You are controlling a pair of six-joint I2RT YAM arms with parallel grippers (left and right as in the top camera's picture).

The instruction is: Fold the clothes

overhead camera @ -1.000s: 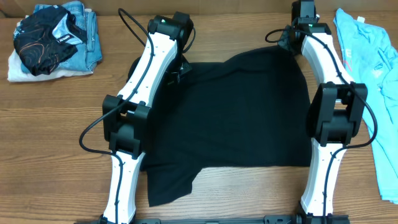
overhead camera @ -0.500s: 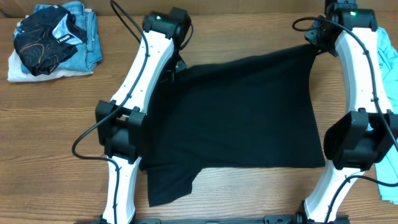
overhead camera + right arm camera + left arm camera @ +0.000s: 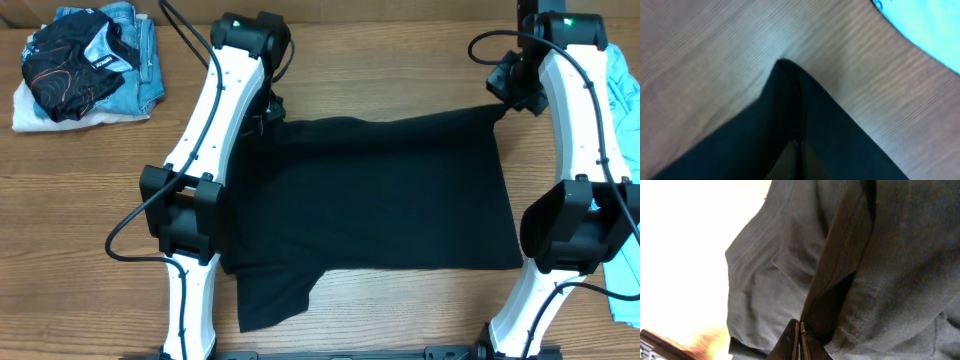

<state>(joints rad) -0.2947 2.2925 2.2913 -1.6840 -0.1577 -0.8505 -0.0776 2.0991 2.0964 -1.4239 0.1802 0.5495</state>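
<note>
- Black T-shirt (image 3: 370,190) lies spread mid-bench (image 3: 90,220); far edge held up off the bench
- Left pincer (image 3: 266,112) clenched on its far-left corner; right pincer (image 3: 502,96) clenched on its far-right corner
- Light blue T-shirt (image 3: 612,120) at right edge, unfolded; both left to do

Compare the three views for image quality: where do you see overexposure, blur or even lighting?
Overhead: evenly lit and sharp, though the black T-shirt swallows detail. Left wrist: the background upper left is blown out to white. Right wrist: soft focus, table grain smeared, near cloth blurred.
</note>
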